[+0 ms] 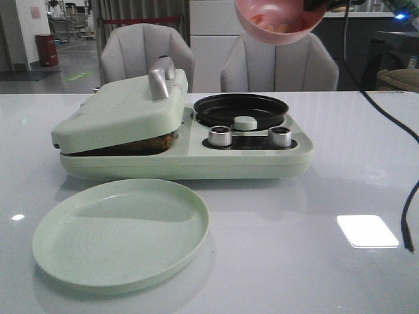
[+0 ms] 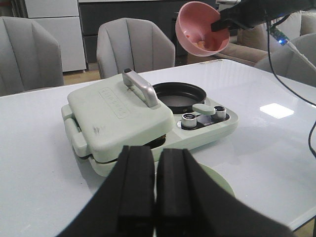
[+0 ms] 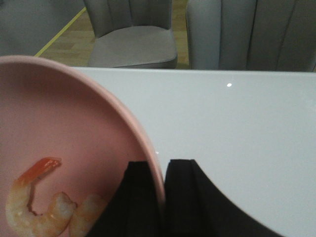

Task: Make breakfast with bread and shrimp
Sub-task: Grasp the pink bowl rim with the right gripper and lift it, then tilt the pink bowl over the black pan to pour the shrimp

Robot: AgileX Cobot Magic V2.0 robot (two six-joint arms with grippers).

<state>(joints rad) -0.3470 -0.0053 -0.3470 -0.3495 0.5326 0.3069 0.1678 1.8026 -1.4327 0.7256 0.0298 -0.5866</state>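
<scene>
**Item: shrimp transfer, in progress**

Right gripper (image 3: 164, 197) is pinching the rim of the pink bowl (image 1: 278, 23), tilting it above the black pan (image 1: 240, 108). Shrimp (image 3: 34, 202) is lying inside. Bread (image 1: 141, 145) is sitting under the press lid (image 1: 121, 108). Left gripper (image 2: 155, 185) is hanging with jaws together, empty. Next move, likely: steeper tilt over the pan.

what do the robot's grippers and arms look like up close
Both grippers are matte black. The left gripper has two broad, flat, blocky fingers that widen toward the wrist. The right gripper has the same black, squared fingers. From the left wrist view, its arm looks dark, with a black cable trailing behind.
</scene>
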